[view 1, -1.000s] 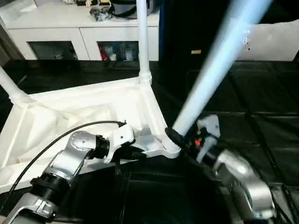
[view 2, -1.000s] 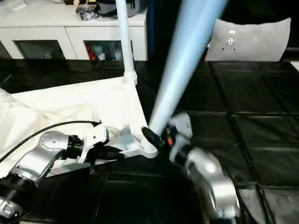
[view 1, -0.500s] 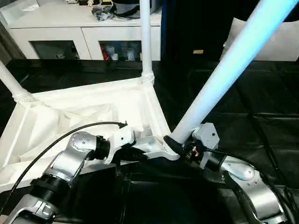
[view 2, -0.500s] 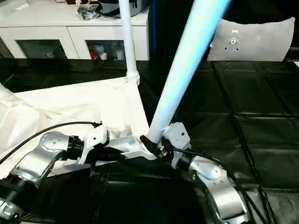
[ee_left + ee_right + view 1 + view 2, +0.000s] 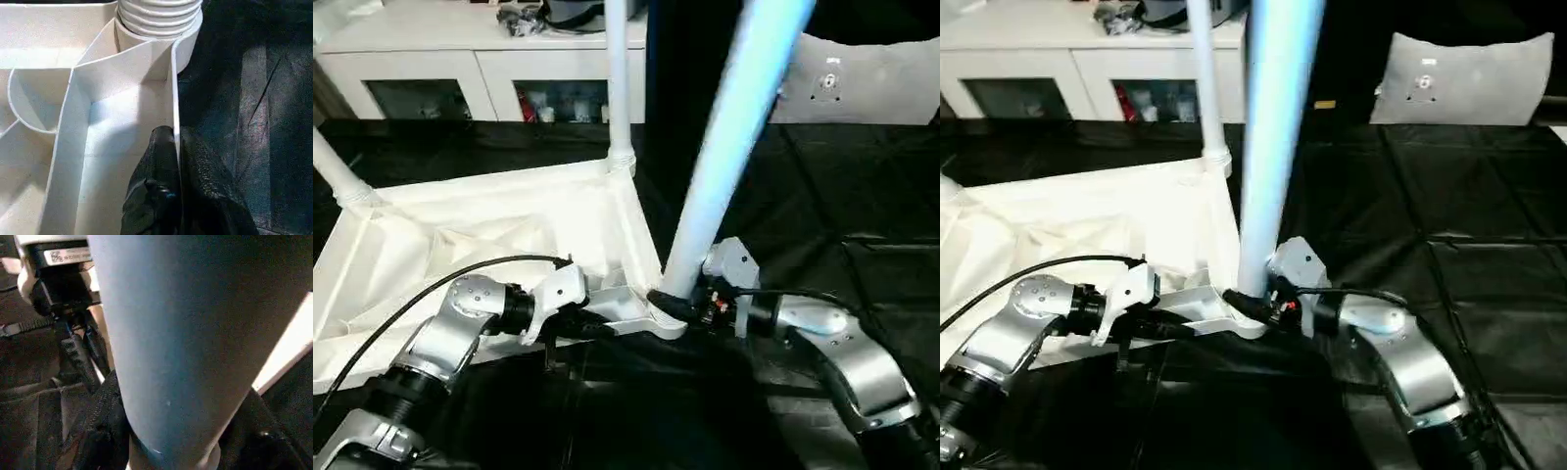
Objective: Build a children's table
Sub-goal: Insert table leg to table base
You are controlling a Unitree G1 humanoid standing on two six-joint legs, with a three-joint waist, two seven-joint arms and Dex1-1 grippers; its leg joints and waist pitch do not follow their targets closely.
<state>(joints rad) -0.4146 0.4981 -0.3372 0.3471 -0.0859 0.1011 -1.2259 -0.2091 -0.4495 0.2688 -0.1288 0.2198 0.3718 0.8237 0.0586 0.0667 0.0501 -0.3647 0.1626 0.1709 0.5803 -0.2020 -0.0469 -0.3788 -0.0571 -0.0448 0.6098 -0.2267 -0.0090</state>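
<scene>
The children's table lies upside down on the black floor, and its white top point(image 5: 499, 220) shows its ribbed underside. One white leg point(image 5: 618, 88) stands in the far corner socket and another point(image 5: 335, 176) in the left one. My right gripper point(image 5: 682, 305) is shut on the base of a third long leg point(image 5: 729, 147), which sits at the near right corner socket point(image 5: 663, 318) and leans slightly right. The right wrist view has this leg point(image 5: 166, 333) between my black fingers point(image 5: 100, 431). My left gripper point(image 5: 175, 137) is shut on the top's raised rim point(image 5: 172, 83) beside that socket.
A white cabinet with glass doors point(image 5: 460, 59) runs along the back. A grey-white cushion point(image 5: 867, 83) leans at the back right. Black mats point(image 5: 862, 196) cover the floor to the right. A black cable point(image 5: 440, 284) arcs over my left forearm.
The held leg has swung from a strong lean to the right to nearly upright over the corner socket, my right gripper turning with it. The left gripper keeps its pinch on the rim.
</scene>
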